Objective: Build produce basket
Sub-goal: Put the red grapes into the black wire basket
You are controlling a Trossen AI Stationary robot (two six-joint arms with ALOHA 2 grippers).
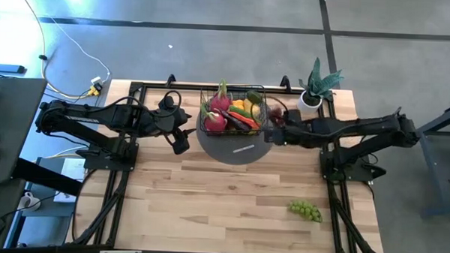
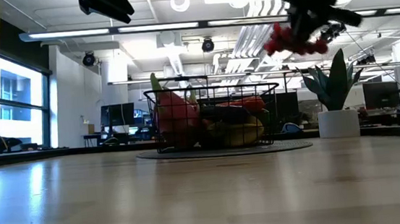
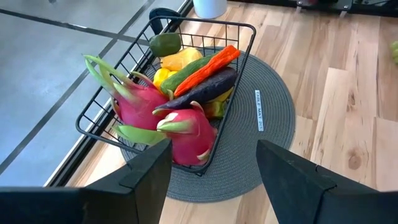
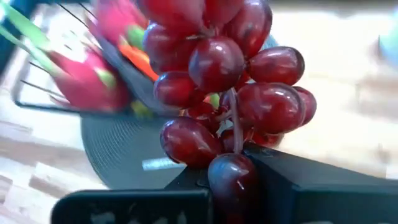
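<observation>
The black wire basket (image 1: 250, 90) stands on a round grey mat (image 1: 235, 149) at the table's far middle. It holds produce: two pink dragon fruits (image 3: 161, 115), a green cucumber (image 3: 186, 71), an orange-red piece (image 3: 211, 65), a purple eggplant (image 3: 205, 87) and yellow pieces. My right gripper (image 1: 274, 128) hangs just right of the basket, raised, shut on a bunch of red grapes (image 4: 230, 93). My left gripper (image 3: 214, 152) waits open and empty, raised left of the basket. A bunch of green grapes (image 1: 304, 210) lies on the table at the near right. My right gripper pinches the red grapes between its two fingers at one end of the bunch (image 4: 229, 177), where the stem sits between the fingers. The fingers slant downward. The bunch (image 2: 295, 40) hangs below the gripper, lifted clear of the table, higher than the basket's rim.
A potted green plant in a white pot (image 1: 315, 90) stands at the far right, close behind my right arm. A white label (image 1: 244, 149) lies on the mat in front of the basket. Bare wooden tabletop (image 1: 207, 208) spreads across the near half.
</observation>
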